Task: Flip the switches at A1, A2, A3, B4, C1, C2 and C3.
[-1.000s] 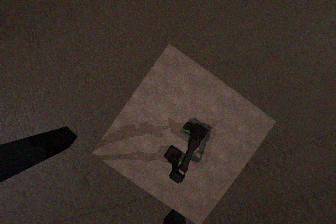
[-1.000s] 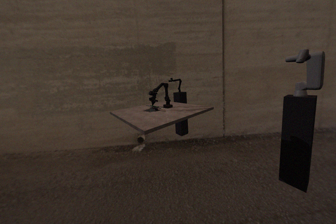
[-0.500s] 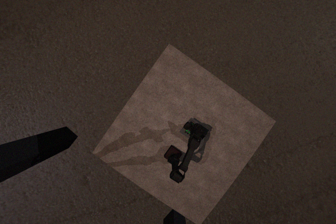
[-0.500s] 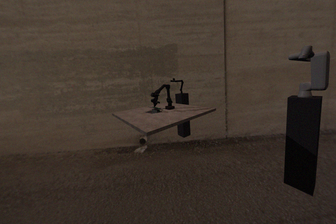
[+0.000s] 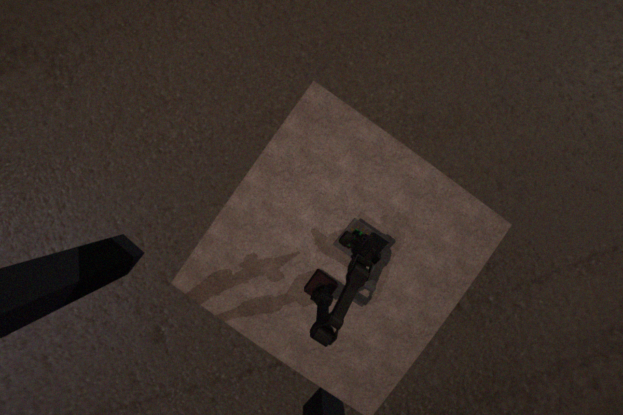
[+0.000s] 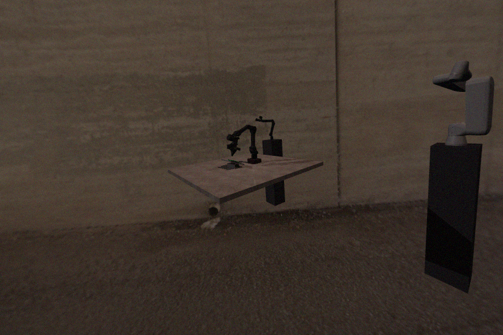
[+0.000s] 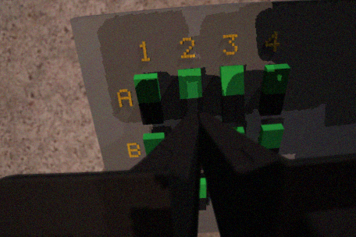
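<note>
The grey panel (image 7: pixel 87 48) (image 5: pixel 358 222) (image 6: pixel 229 166) lies on the table with green switches. In the wrist view, row A shows A1 (image 7: pixel 147 89), A2 (image 7: pixel 190 83), A3 (image 7: pixel 233 80) and A4 (image 7: pixel 275 79). B1 (image 7: pixel 154 143) and B4 (image 7: pixel 272 136) show below them. My fingers cover B2, most of B3 and most of row C; one green piece (image 7: pixel 202 188) shows between them. My gripper (image 7: pixel 197 123) (image 6: pixel 233 155) is shut and empty. Its tips appear just below A2 in the wrist view, and the exterior view shows them above the panel. Row C's tilts are hidden.
The panel and my arm's red base (image 5: pixel 320 280) (image 6: pixel 254 160) are on the square table (image 5: pixel 302 168) (image 6: pixel 219 180). Beyond it stands a dark arm (image 6: pixel 271 122) on a pedestal (image 6: pixel 274 193), and nearer the exterior camera a grey arm (image 6: pixel 479 104) on a tall pedestal (image 6: pixel 450 185). Shadows darken the panel.
</note>
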{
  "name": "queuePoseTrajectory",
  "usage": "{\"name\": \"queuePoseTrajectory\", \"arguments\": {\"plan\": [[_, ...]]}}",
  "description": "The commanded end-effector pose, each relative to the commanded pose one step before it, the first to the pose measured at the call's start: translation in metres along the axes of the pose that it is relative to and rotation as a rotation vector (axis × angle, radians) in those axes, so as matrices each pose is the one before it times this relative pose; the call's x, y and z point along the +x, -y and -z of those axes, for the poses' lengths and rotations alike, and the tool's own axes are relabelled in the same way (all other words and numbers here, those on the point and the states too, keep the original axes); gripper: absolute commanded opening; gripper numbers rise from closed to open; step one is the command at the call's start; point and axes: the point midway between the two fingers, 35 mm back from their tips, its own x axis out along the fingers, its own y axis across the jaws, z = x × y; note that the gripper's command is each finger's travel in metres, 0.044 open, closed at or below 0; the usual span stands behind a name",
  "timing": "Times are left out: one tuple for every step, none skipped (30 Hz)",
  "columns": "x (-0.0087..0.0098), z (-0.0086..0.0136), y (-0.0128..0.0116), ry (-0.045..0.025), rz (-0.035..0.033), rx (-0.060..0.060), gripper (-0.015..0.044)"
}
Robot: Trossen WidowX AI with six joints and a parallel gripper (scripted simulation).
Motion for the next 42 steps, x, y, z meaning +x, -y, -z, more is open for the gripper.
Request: {"name": "queuePoseTrajectory", "arguments": {"plan": [[-0.01752, -0.00016, -0.00049, 0.01244, -0.00368, -0.0048, 0.0], [0.0, 0.0, 0.0, 0.0, 0.0, 0.0, 0.0], [0.0, 0.0, 0.0, 0.0, 0.0, 0.0, 0.0], [0.0, 0.0, 0.0, 0.0, 0.0, 0.0, 0.0], [0.00001, 0.0014, 0.00217, -0.0002, 0.00019, -0.0001, 0.0], [0.00004, 0.00431, 0.00638, -0.00051, 0.00056, -0.0002, 0.0], [0.00008, 0.00671, 0.00922, -0.0005, 0.00078, -0.0003, 0.0], [0.00007, 0.00463, 0.0059, -0.00015, 0.00049, -0.0002, 0.0], [0.00003, 0.00157, 0.00192, -0.00002, 0.00016, -0.0001, 0.0], [0.0, 0.0, 0.0, 0.0, 0.0, 0.0, 0.0], [0.0, 0.0, 0.0, 0.0, 0.0, 0.0, 0.0], [0.00288, -0.00011, 0.00002, 0.00216, 0.00001, 0.0, 0.0], [0.00856, -0.00012, 0.00003, 0.00647, 0.0, 0.0, 0.0], [0.0126, 0.00044, -0.00001, 0.00964, -0.00003, 0.0, 0.0], [0.00821, 0.00073, -0.00004, 0.00639, -0.00004, 0.0, 0.0], [0.0027, 0.00032, -0.00002, 0.00213, -0.00002, 0.0, 0.0], [0.0, 0.0, 0.0, 0.0, 0.0, 0.0, 0.0], [0.0, 0.0, 0.0, 0.0, 0.0, 0.0, 0.0], [0.0, 0.0, 0.0, 0.0, 0.0, 0.0, 0.0], [0.0, 0.0, 0.0, 0.0, 0.0, 0.0, 0.0], [0.00124, 0.00003, 0.0, 0.00003, 0.0, 0.0, 0.0], [0.00372, 0.00014, -0.00001, 0.00009, -0.00001, 0.0, 0.0], [0.0037, 0.00019, -0.00001, 0.00008, -0.00001, 0.0, 0.0], [0.00123, 0.00008, 0.0, 0.00003, 0.0, 0.0, 0.0], [0.00025, 0.0, 0.0, 0.00001, 0.0, 0.0, 0.0], [0.00052, -0.00001, 0.0, 0.00001, 0.0, 0.0, 0.0], [0.00072, -0.00001, 0.0, 0.00002, 0.0, 0.0, 0.0], [0.00094, 0.0, 0.0, 0.00003, 0.0, 0.0, 0.0], [0.00118, 0.0, 0.0, 0.00003, 0.0, 0.0, 0.0], [0.00143, 0.00001, 0.0, 0.00004, 0.0, 0.0, 0.0], [0.0016, 0.00002, 0.0, 0.00004, 0.0, 0.0, 0.0], [0.00165, 0.00003, 0.0, 0.00004, 0.0, 0.0, 0.0], [0.00165, 0.00004, 0.0, 0.00004, 0.0, 0.0, 0.0], [0.00165, 0.00005, 0.0, 0.00004, 0.0, 0.0, 0.0], [0.00136, 0.00005, 0.0, 0.00003, 0.0, 0.0, 0.0], [0.00082, 0.00003, 0.0, 0.00002, 0.0, 0.0, 0.0], [0.00027, 0.00001, 0.0, 0.00001, 0.0, 0.0, 0.0], [0.0, 0.0, 0.0, 0.0, 0.0, 0.0, 0.0], [0.0, 0.0, 0.0, 0.0, 0.0, 0.0, 0.0], [0.0, 0.0, 0.0, 0.0, 0.0, 0.0, 0.0], [0.0, 0.0, 0.0, 0.0, 0.0, 0.0, 0.0], [0.0, 0.0, 0.0, 0.0, 0.0, 0.0, 0.0]]}}
